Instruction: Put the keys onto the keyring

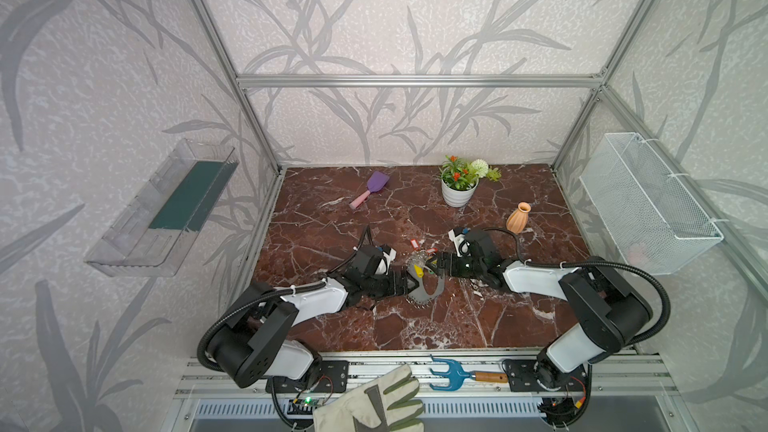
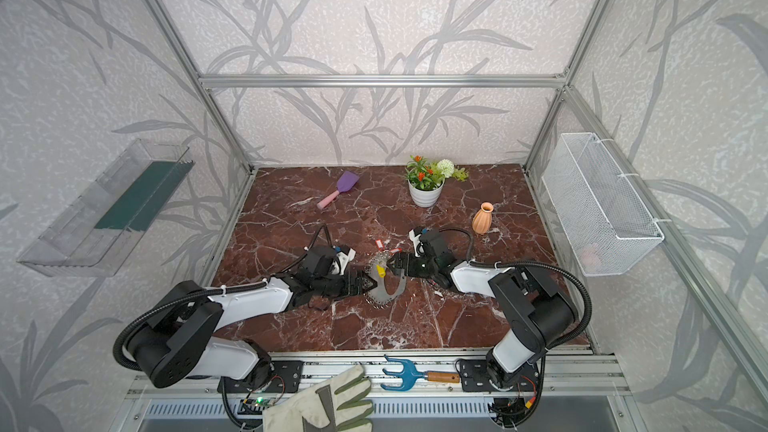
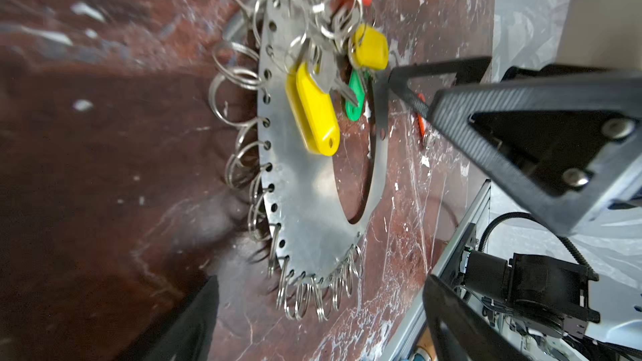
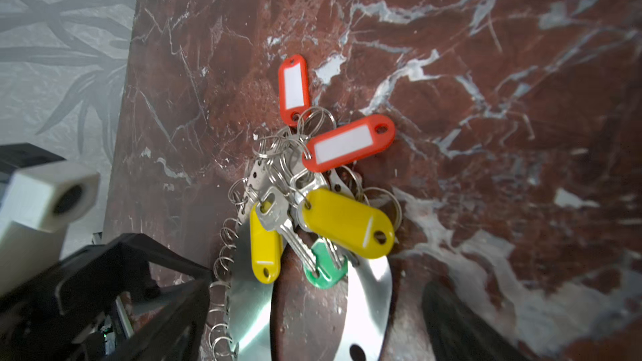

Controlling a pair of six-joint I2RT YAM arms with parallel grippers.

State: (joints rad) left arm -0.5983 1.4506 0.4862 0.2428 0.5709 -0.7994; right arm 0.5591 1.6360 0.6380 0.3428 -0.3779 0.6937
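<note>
The keyring [image 1: 428, 293] [image 2: 390, 289], a flat grey C-shaped band fringed with silver rings, lies on the marble. At its far end the keys bunch together: two red tags [image 4: 293, 88] [image 4: 349, 144], two yellow tags [image 4: 344, 222] [image 3: 312, 109], a green tag [image 4: 324, 270] and a metal key [image 4: 288, 230]. My left gripper [image 1: 410, 281] [image 3: 323, 324] is open just left of the band, its ring fringe between the fingers. From the right, my open right gripper [image 1: 434, 268] [image 4: 318, 324] straddles the band beside the tags. Neither holds anything.
A purple scoop [image 1: 372, 187], a white flower pot [image 1: 459, 193] and an orange vase [image 1: 517, 218] stand further back. A glove [image 1: 382, 403] and a blue hand rake [image 1: 453, 375] lie on the front rail. A wire basket [image 1: 648, 209] hangs on the right wall.
</note>
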